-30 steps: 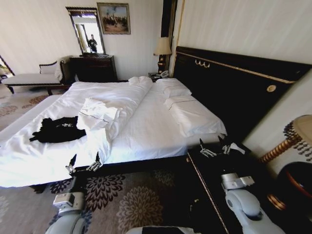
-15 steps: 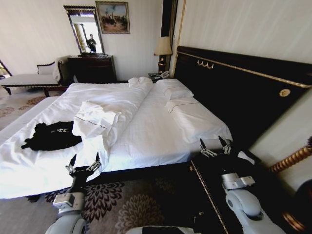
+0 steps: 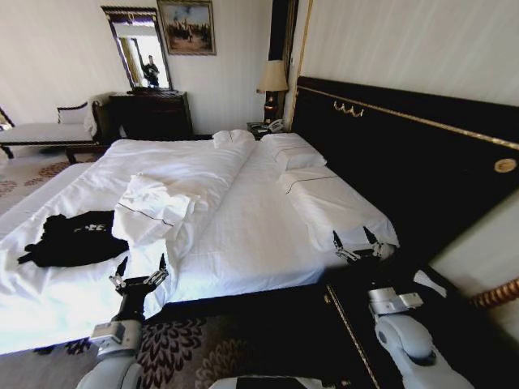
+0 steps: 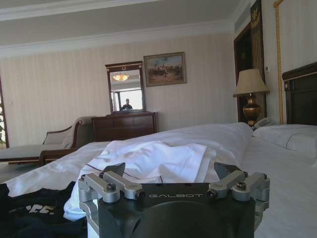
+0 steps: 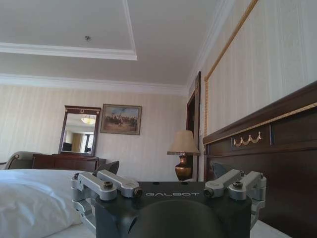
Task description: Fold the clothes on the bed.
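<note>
The clothes [image 3: 69,240] are a black T-shirt with white lettering, lying crumpled on the white sheet of the bed [image 3: 251,219] near its left edge; in the left wrist view the clothes [image 4: 34,213] show low beside the gripper. My left gripper [image 3: 139,271] hangs open and empty over the bed's near edge, to the right of the shirt, and appears as the left gripper [image 4: 171,173] in its own wrist view. Open too, my right gripper [image 3: 354,245] sits at the bed's near right corner beside the pillow, seen again as the right gripper [image 5: 166,171].
A folded white duvet [image 3: 158,207] lies just past the shirt. Pillows [image 3: 324,198] line the tall dark headboard [image 3: 405,154]. A dark nightstand [image 3: 405,324] stands at my right. A dresser [image 3: 150,113], chaise [image 3: 49,130] and lamp [image 3: 272,81] stand along the far wall. Patterned carpet [image 3: 195,352] lies below.
The whole head view has shifted, so the camera moved: bed and shirt now sit lower, the shirt also further left in the picture. Both grippers keep the same open pose.
</note>
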